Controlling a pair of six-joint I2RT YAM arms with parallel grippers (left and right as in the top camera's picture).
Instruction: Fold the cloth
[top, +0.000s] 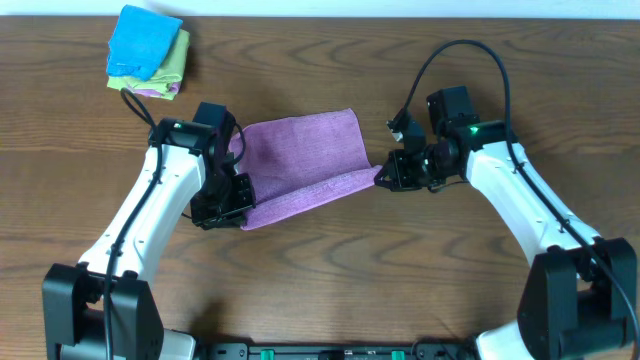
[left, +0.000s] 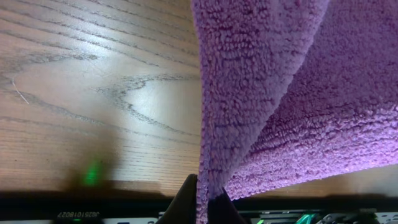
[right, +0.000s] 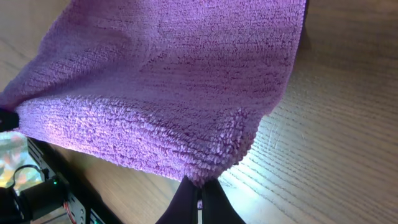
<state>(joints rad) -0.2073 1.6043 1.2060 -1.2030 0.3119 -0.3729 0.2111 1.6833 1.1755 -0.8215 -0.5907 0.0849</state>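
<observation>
The jaws of the left gripper (left: 203, 208) are pressed together on a corner of the cloth (top: 300, 160), which is seen rising straight out from between them in the left wrist view. The jaws of the right gripper (right: 200, 198) are likewise closed on the cloth, its fuzzy corner being pinched at their tips. In the overhead view the two gripped corners are found at either end of the cloth's edge nearest the robot, and that edge is held stretched between the arms, with a soft crease running along the cloth just behind it. The rest of the cloth is spread away from the robot over the wooden tabletop (top: 320, 280). Beyond the cloth's far left corner and well apart from it, a blue folded cloth (top: 143, 40) is stacked on a light green folded cloth (top: 176, 56).
</observation>
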